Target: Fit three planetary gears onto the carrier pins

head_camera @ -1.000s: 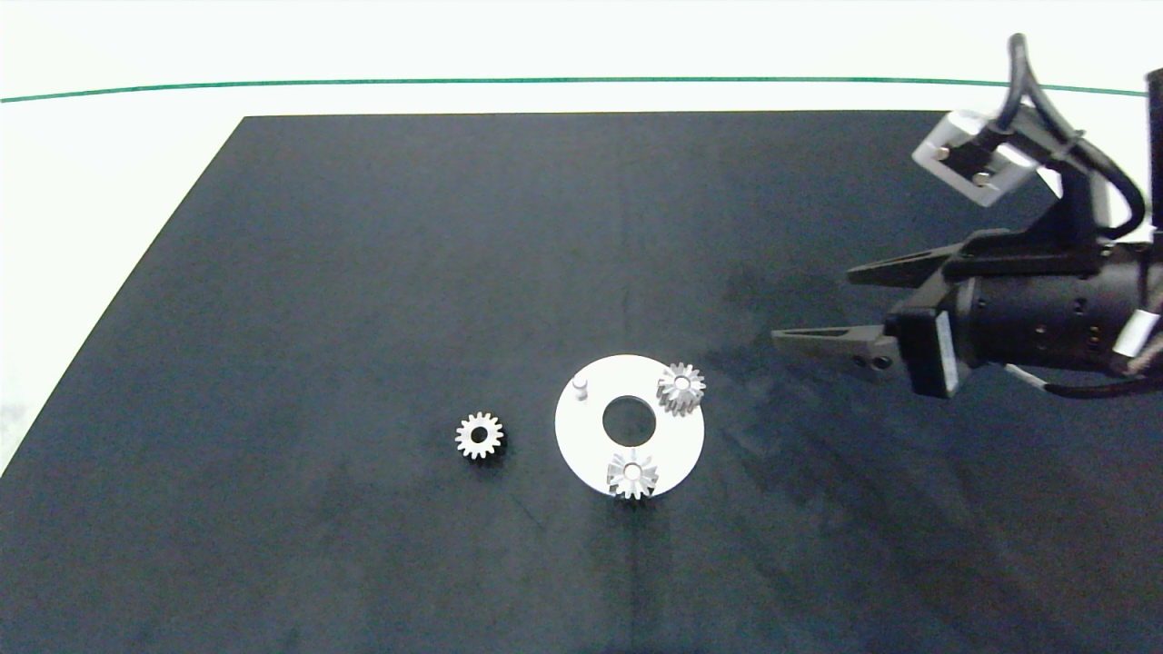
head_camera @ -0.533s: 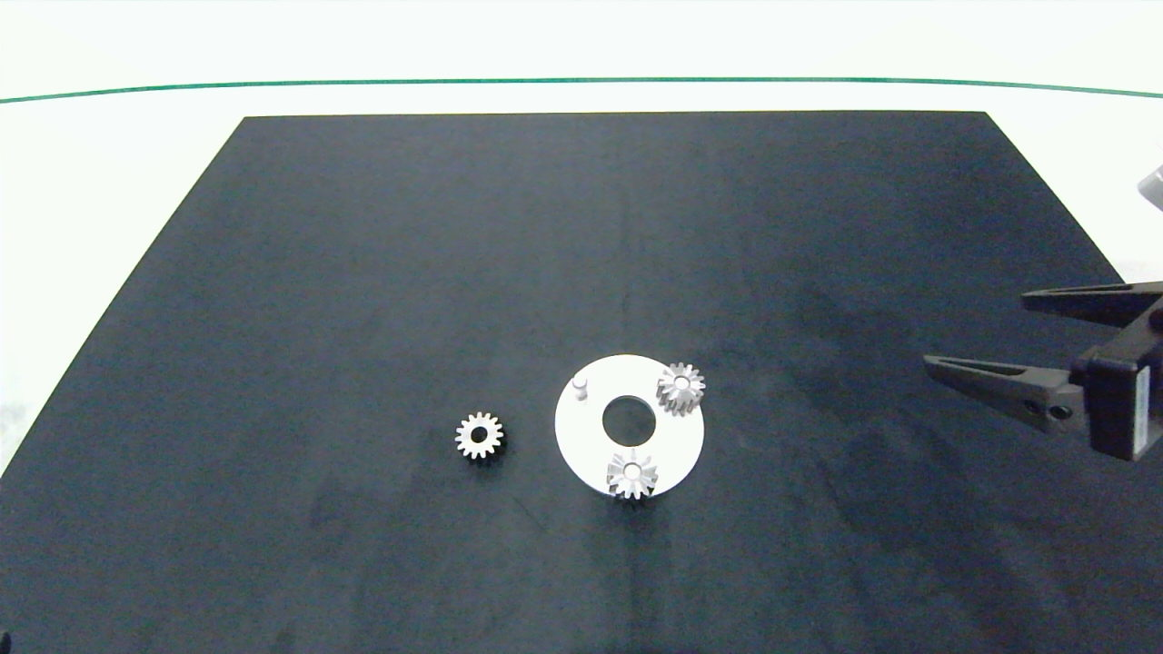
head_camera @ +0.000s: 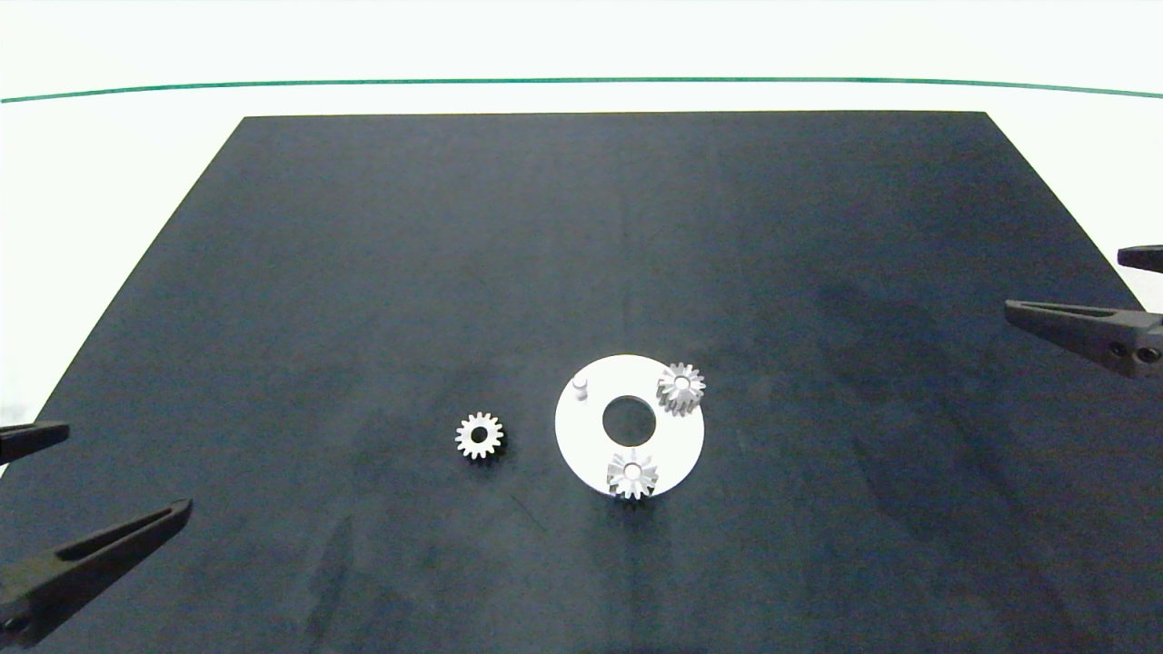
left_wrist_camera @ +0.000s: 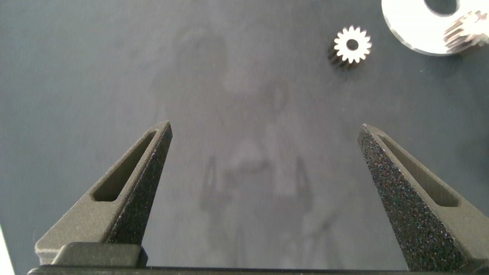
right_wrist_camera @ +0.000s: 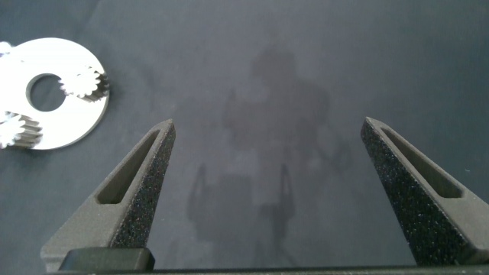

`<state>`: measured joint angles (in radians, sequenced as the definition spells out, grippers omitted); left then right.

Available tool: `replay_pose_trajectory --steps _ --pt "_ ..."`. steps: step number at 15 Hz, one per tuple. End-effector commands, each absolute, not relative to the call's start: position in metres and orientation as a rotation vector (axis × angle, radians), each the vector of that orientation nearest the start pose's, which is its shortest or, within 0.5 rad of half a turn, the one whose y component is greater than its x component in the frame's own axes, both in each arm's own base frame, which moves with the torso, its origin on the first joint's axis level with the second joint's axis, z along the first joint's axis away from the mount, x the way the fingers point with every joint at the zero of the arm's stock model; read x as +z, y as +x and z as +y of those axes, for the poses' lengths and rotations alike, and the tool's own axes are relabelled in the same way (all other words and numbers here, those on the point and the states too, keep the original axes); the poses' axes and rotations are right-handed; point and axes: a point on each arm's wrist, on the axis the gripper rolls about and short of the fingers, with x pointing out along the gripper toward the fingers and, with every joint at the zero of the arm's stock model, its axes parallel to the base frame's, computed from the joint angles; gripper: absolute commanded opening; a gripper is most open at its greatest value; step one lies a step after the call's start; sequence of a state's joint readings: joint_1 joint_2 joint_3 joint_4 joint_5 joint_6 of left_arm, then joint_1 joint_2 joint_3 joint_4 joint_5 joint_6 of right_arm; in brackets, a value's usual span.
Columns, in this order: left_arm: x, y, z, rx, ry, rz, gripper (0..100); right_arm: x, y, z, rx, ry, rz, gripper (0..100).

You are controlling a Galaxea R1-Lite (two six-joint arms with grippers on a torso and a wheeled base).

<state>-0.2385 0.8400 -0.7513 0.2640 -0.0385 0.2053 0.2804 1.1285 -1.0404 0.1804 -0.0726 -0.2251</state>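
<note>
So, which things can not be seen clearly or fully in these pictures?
- Head view: left gripper and right gripper are cut by the edges; their arms are out of frame.
- Head view: two carrier pins hide under the seated gears and; whether these sit fully down cannot be told.
- Left wrist view: the white disc is cut by the edge, its free pin outside.
- Right wrist view: the loose gear is out of frame.
</note>
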Motion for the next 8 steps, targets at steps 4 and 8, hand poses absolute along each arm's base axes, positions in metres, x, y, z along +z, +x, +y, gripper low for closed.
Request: replay_pose_trajectory --steps 4,8 --pt "0.228 0.147 -0.046 -0.403 0.336 0.515 100 0.306 0.146 0.038 0.209 -0.271 0.239 100" --pt "0.222 0.166 -0.054 -0.407 0.344 0.523 100 0.302 0.150 0.039 0.214 -0.275 0.257 100"
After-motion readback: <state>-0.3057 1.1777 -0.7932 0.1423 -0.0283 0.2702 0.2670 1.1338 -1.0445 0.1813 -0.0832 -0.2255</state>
